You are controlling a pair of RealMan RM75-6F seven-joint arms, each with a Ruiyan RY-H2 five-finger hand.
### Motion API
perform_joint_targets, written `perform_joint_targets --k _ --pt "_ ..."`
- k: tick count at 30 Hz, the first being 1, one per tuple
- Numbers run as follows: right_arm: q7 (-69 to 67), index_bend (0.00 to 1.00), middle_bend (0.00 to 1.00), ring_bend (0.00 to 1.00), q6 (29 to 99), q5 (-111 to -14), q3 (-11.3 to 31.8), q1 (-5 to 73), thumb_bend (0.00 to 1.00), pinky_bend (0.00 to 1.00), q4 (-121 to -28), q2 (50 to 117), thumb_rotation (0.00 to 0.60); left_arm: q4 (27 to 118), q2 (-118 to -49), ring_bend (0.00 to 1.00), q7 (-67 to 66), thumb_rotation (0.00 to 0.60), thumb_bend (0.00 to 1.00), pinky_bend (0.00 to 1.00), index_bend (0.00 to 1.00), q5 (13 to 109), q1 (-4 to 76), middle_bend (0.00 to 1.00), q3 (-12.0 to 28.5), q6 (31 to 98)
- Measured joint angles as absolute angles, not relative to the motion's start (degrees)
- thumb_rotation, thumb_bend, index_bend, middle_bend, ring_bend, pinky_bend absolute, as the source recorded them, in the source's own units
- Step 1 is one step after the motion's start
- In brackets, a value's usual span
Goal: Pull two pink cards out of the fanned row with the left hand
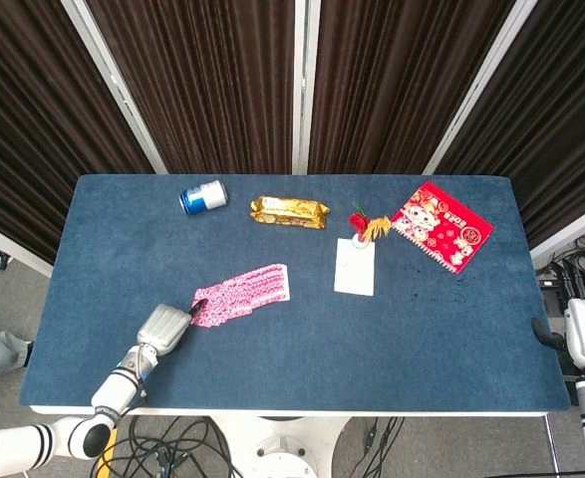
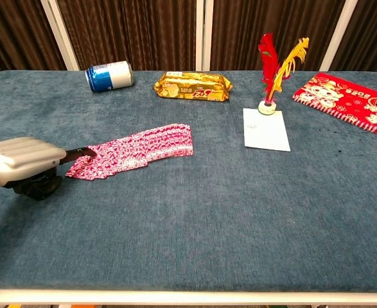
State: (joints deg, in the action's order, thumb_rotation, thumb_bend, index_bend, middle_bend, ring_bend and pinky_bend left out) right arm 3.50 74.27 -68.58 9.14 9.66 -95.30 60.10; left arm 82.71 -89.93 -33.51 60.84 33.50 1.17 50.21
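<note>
The fanned row of pink cards (image 2: 133, 151) lies flat on the blue tabletop (image 2: 194, 218), left of centre, running from its upper right end down to its lower left end. In the head view the row (image 1: 240, 294) shows as a slanted pink band. The left hand (image 2: 22, 165) lies low on the tabletop at the row's lower left end, its grey back upward, and a dark fingertip (image 2: 79, 154) rests on the outermost cards there; whether a thumb pinches them from beneath cannot be told. From above, the same hand (image 1: 162, 327) reaches in from the near left edge.

Beyond the row, a blue can (image 2: 109, 76) lies on its side at the far left, with a gold snack packet (image 2: 191, 86) beside it. A white card (image 2: 266, 129) lies to the right, a red and yellow feather shuttlecock (image 2: 271, 67) standing at its far edge. A red printed spiral-bound calendar lies at the far right.

The right hand (image 1: 583, 339) hangs off the tabletop's right edge, and its fingers are too hidden to judge.
</note>
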Motion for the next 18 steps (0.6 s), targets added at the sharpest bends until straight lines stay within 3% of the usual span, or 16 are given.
perform_joint_targets --k 18 --pt "3.73 0.00 0.00 0.00 74.22 -68.93 8.91 9.83 0.25 0.00 -95.03 60.83 0.600 91.17 -84.13 0.89 -37.34 0.600 0.70 0.82 0.12 56.46 33.36 0.89 -1.62 53.53"
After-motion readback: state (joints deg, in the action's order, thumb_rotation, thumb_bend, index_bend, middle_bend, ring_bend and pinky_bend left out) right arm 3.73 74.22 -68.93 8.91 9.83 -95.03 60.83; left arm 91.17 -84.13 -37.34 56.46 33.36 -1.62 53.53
